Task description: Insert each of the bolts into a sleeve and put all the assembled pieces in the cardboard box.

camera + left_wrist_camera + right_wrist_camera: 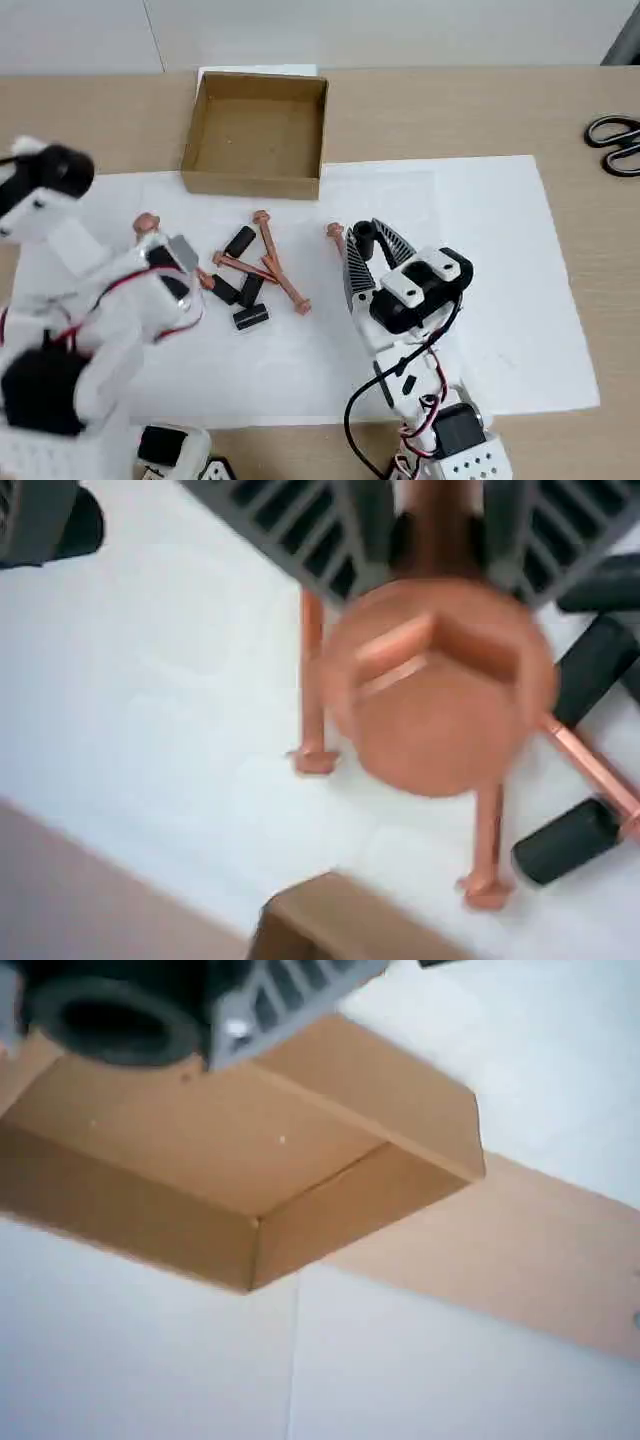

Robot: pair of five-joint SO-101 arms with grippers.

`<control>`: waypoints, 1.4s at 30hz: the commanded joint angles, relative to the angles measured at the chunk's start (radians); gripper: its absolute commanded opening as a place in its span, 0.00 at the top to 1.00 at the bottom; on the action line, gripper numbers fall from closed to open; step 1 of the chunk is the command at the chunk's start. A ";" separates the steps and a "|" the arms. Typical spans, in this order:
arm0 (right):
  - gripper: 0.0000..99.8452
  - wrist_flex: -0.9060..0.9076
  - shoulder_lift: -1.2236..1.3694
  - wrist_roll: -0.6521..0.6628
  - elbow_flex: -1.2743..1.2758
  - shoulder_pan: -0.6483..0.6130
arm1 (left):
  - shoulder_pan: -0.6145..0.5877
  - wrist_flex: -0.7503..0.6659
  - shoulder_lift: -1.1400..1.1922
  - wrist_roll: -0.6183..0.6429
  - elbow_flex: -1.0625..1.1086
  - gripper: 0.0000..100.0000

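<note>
A wooden table carries a white paper sheet, and both arms work over it.

The left gripper is clamped on a copper bolt. The round head sticks out on the far side, toward the cardboard box. The shank runs back between the fingers. I cannot tell how much of its tip stands free.

The right gripper is closed around a black sleeve at its fingertips. In the right wrist view the sleeve's open bore faces the camera, so its long axis seems to run roughly along the gripper.

The coming move likely turns on the relation between these two held parts. The sleeve lies well apart from the bolt, off to the left gripper's right. A pile of loose bolts and sleeves lies on the paper between them. Bolt shank and sleeve bore do not look lined up, so one arm would probably have to turn its part before they meet.

One loose bolt lies just beside the right gripper. The box stands at the paper's far edge, nearer the left arm and open upward, with its floor bare. Scissors rest at the table's right edge.
</note>
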 commanded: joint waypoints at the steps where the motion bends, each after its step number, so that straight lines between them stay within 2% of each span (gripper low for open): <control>1: 0.99 -0.051 -0.018 0.006 -0.005 -0.007 | 0.003 -0.192 -0.155 -0.008 0.104 0.99; 7: 0.99 -0.137 -0.018 0.008 -0.003 -0.007 | 0.009 -0.666 -0.394 -0.035 0.424 0.99; 11: 0.99 -0.134 -0.018 0.008 0.003 -0.007 | 0.012 -0.937 -0.532 -0.201 0.648 0.99; 14: 0.99 -0.136 -0.018 0.009 0.003 -0.007 | 0.035 -1.082 -0.609 -0.327 0.768 0.99; 17: 0.99 -0.140 -0.018 0.115 0.003 -0.027 | 0.130 -1.178 -0.654 -0.410 0.835 0.99; 20: 0.99 -0.142 -0.018 0.273 0.005 -0.102 | 0.259 -1.212 -0.657 -0.453 0.866 0.99; 23: 0.99 -0.142 -0.018 0.345 0.005 -0.182 | 0.331 -1.212 -0.657 -0.500 0.886 0.99; 27: 0.99 -0.143 -0.018 0.345 0.005 -0.208 | 0.331 -1.212 -0.661 -0.551 0.888 0.99; 35: 0.99 -0.236 -0.018 0.344 0.005 -0.208 | 0.341 -1.214 -0.657 -0.529 0.912 0.99; 42: 0.99 -0.236 -0.018 0.230 0.005 -0.208 | 0.356 -1.247 -0.657 -0.522 0.931 0.99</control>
